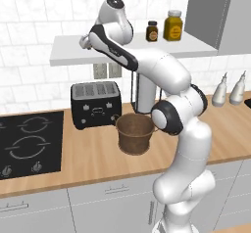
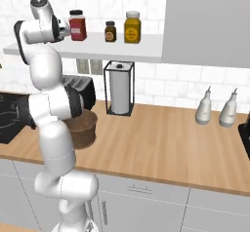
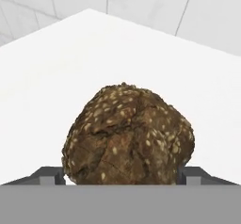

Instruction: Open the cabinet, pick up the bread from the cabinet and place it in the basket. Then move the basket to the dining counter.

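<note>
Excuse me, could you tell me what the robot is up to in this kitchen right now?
The arm is reaching up to the cabinet, which is open-fronted, and its gripper is at the bread on the white shelf. In the hand view the seeded loaf sits between the two fingertips; whether they already press on it is unclear. The basket waits on the wooden worktop beside the toaster, with no bread in it. Three jars stand further along the shelf.

White arm rising from base, elbow bent, forearm reaching toward eleven o'clock, gripper (image 3: 121, 176) level, fingers (image 3: 47, 175) spread wide apart.
</note>
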Controlling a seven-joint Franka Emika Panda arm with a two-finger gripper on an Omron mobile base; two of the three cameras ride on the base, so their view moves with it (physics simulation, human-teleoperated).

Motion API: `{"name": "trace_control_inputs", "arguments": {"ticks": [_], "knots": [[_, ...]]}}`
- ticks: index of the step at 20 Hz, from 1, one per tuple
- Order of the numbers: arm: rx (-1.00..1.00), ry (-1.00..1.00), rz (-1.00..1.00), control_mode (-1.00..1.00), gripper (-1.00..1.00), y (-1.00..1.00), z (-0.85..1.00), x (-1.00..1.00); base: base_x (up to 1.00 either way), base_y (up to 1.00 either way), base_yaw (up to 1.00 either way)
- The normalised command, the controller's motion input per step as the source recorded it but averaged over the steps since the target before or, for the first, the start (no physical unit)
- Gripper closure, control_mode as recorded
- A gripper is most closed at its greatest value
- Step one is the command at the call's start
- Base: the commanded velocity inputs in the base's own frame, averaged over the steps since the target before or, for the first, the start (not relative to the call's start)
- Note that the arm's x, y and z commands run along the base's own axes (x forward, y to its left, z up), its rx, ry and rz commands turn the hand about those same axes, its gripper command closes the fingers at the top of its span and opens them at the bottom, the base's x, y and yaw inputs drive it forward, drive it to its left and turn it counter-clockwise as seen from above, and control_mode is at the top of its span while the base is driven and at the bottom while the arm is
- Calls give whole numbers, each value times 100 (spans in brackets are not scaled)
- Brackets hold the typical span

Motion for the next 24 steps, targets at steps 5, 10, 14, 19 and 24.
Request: {"name": "trace_control_inputs", "arguments": {"ticks": [5,10,14,19,24], "knots": [[-5,-1,0,-100,100,0,0,-47,0,0,0],[-3,-4,0,-100,100,-12,0,-98,0,0,0],[0,-1,0,-100,100,-26,0,-100,0,0,0],[0,-3,-4,-100,100,-39,0,-100,0,0,0],[1,-1,-4,-100,100,-62,-3,-100,0,0,0]]}}
